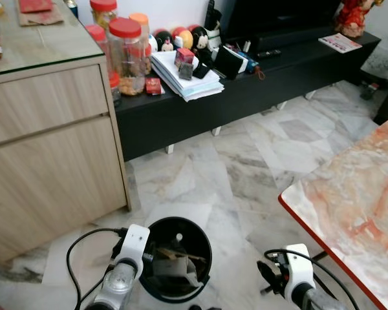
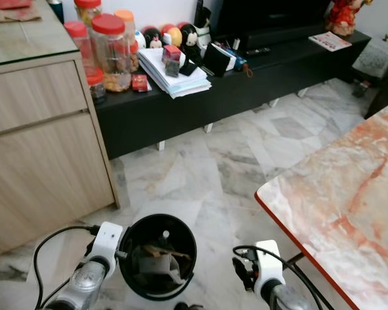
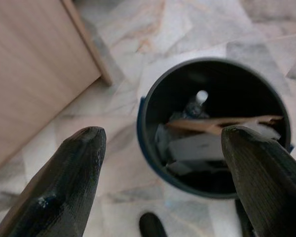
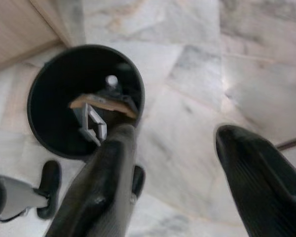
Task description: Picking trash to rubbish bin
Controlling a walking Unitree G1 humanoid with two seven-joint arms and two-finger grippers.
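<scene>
Black and round, one plastic rubbish bin (image 1: 178,258) stands upright on the pale marble floor (image 1: 246,168), its open mouth facing straight up, between the robot's two arms. Inside lie a strip of brown cardboard (image 3: 222,123), some white paper scraps (image 3: 197,148) and a dark bottle with a white cap (image 3: 201,97); the cardboard's long axis runs across the mouth, from one wall toward the other. Two grippers hang low: the left gripper (image 3: 163,187) hovers just beside the bin's rim with its two black fingers spread wide and holding nothing, and the right gripper (image 4: 182,182) hangs over bare floor on the bin's other side, fingers likewise spread and empty. One light wooden cabinet (image 1: 45,161) rises close to the left, its corner near the bin. One red-edged marble-patterned table (image 1: 355,200) juts in on the right. Open floor runs ahead between them to a long black low bench (image 1: 246,97) carrying four red-lidded jars (image 1: 126,55) and one stack of white papers (image 1: 184,81).
</scene>
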